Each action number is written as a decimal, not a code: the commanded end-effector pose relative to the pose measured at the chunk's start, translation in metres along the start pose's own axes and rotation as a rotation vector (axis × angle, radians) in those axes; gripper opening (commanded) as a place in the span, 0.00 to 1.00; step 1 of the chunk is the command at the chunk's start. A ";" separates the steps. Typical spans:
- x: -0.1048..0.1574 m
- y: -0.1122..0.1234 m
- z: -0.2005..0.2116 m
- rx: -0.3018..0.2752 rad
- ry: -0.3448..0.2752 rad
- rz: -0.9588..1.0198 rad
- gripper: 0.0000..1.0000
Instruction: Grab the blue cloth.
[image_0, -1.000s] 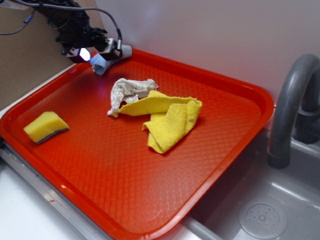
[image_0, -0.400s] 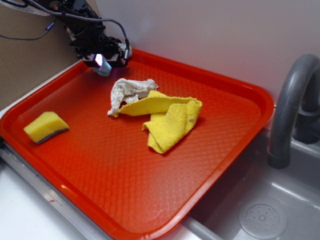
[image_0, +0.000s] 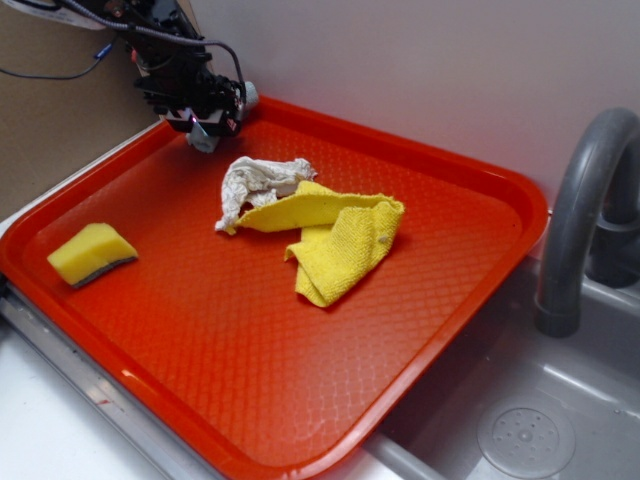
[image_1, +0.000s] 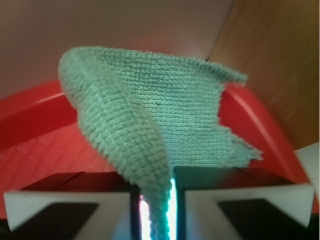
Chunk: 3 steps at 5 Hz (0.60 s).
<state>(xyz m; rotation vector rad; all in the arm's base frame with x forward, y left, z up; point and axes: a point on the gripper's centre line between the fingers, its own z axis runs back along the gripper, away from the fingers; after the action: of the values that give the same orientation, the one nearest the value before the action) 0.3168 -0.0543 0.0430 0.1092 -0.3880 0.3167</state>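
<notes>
Soft knitted fabric, judged light and limp, the blue cloth (image_1: 165, 130) is pinched by one fold in the closed hand (image_1: 157, 200) above the red tray's (image_0: 480, 215) far corner.

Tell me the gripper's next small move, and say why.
Probably lift straight up a little. In the wrist view the gripper is shut on the blue cloth, a fold pinched between the fingers. In the exterior view it sits low at the red tray's far corner, so raising it would confirm the grab.
</notes>
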 end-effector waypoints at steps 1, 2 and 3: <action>0.003 -0.008 0.082 -0.183 0.191 -0.119 0.00; -0.023 -0.011 0.140 -0.336 0.258 -0.273 0.00; -0.044 -0.010 0.193 -0.452 0.187 -0.360 0.00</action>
<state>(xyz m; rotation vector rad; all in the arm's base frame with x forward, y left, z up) 0.2056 -0.1164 0.1905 -0.2746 -0.2037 -0.1056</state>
